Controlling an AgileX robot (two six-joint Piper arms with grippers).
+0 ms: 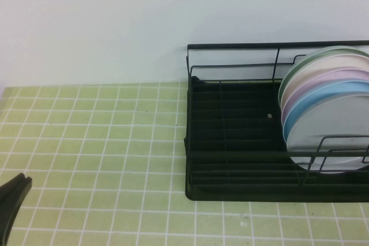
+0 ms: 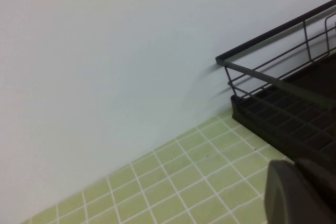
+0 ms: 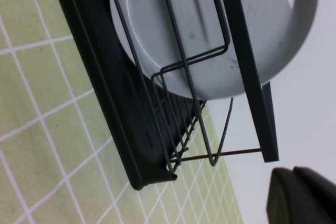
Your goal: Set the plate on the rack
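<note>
A black wire dish rack (image 1: 230, 142) stands on the green tiled table at the right. Several plates stand upright in its right end, a grey plate (image 1: 326, 136) in front, then blue, pink, cream and green ones behind. My left gripper (image 1: 22, 184) rests low at the near left edge, shut and holding nothing, far from the rack. In its own wrist view my left gripper (image 2: 294, 174) points toward the rack's corner (image 2: 247, 77). My right gripper (image 3: 296, 179) is out of the high view; its wrist view shows it shut beside the rack's end, near the grey plate (image 3: 210, 30).
A plain white wall (image 1: 115, 27) runs behind the table. Green tiles (image 1: 104, 142) spread across the left and front of the table. The left half of the rack's black tray (image 1: 230, 119) holds no plates.
</note>
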